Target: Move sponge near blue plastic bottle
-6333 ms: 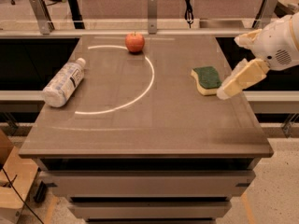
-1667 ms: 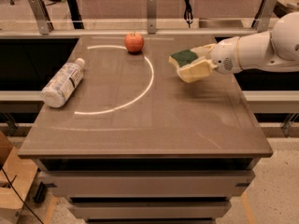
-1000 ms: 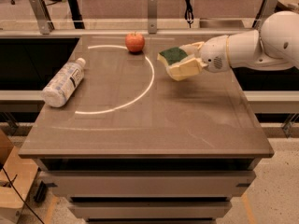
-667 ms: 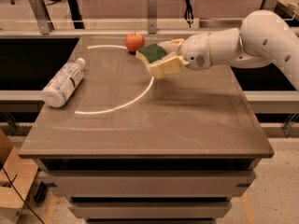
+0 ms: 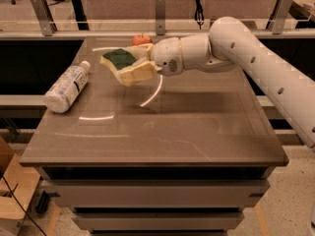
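Brown tabletop [image 5: 197, 132]: blue plastic bottle [image 5: 66, 86] left, sponge [image 5: 119, 59] gripped upper centre.
Bottle lies on its side nr left edge, cap twd the back. Sponge, green side up, is well apart from it, w/ gripper [image 5: 125, 67] jaws clamped on it; red apple [image 5: 141, 39] just behind; arm [image 5: 256, 58] comes in from right.

sponge [image 5: 118, 58]: dark green on top, pale yellow underneath.
gripper [image 5: 120, 70]: creamy yellow fingers [image 5: 138, 73], pinching the sponge up over the back middle of the table.
arm [image 5: 256, 53]: white, with small dark dots along it.
blue plastic bottle [image 5: 66, 86]: see-through and whitish, with a white cap and a pale label with a dark patch.
apple [image 5: 141, 39]: red.
table [image 5: 197, 127]: grey-brown top.
curved line [image 5: 152, 95]: thin and white, a light's reflection on the table top.
floor [image 5: 290, 200]: light and speckled.
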Available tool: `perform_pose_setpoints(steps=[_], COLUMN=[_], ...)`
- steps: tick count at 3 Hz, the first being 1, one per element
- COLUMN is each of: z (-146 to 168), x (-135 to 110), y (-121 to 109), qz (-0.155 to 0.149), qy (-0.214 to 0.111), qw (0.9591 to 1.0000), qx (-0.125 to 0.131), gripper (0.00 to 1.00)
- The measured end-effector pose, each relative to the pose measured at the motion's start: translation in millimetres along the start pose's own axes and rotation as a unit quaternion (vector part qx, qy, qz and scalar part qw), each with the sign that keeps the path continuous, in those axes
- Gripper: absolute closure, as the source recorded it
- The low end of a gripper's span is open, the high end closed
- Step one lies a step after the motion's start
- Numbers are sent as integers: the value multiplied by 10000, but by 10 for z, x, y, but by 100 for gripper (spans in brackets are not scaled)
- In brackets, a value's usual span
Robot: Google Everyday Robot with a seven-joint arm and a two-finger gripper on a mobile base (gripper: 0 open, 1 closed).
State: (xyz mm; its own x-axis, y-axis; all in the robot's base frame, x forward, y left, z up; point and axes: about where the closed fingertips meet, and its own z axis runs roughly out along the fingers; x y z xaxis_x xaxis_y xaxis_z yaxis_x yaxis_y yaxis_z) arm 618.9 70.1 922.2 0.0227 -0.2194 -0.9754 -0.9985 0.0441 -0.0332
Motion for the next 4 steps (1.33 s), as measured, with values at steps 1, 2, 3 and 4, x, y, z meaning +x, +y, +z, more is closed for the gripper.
perform_pose_setpoints(steps=[1, 2, 3, 4], z=[395, 667, 805, 856], x=[69, 177, 300, 391], y=[58, 107, 113, 115], qz=[71, 160, 252, 313], qy=[12, 97, 224, 327], qw=[9994, 9982, 9977, 9976], qx=[-347, -562, -588, -530], gripper=[59, 36, 12, 0])
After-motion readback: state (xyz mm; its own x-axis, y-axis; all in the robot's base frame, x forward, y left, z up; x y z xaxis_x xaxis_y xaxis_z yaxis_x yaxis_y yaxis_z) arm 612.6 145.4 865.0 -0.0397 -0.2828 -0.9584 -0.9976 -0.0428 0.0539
